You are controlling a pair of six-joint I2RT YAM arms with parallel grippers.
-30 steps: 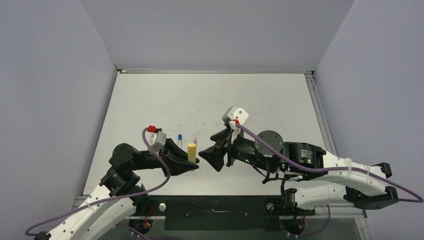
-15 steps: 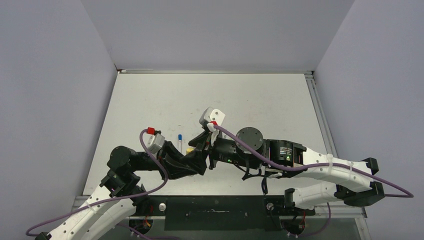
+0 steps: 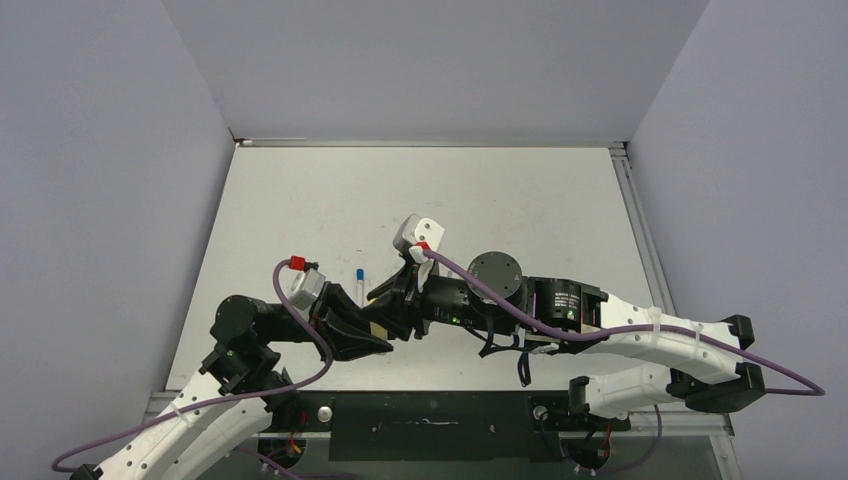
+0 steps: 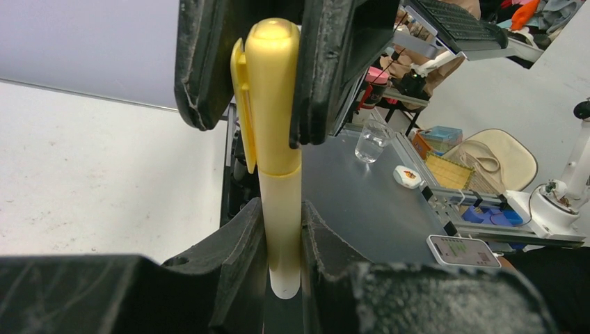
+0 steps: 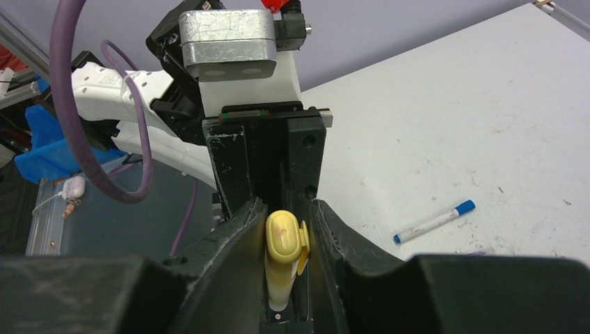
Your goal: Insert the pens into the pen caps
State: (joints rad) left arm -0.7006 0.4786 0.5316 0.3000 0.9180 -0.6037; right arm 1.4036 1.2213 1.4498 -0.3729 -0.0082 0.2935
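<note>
Nearest you, the left gripper (image 4: 282, 207) is clamped tight on the barrel of the yellow marker (image 4: 284, 257), over the near part of the table (image 3: 500, 200). The right gripper (image 5: 286, 212) meets it nose to nose, fingers pinched on the yellow cap (image 4: 273, 90), which sits over the marker's end with its clip out to one side. The step looks like capping the yellow marker, nearly done; can't tell if it's fully home. Next you'd want a straight push along the barrel, no twist, then release one side. Farther out, a white pen with blue ends (image 5: 433, 222) lies on the table. Another pale, clear pen or cap partly shows near it.
</note>
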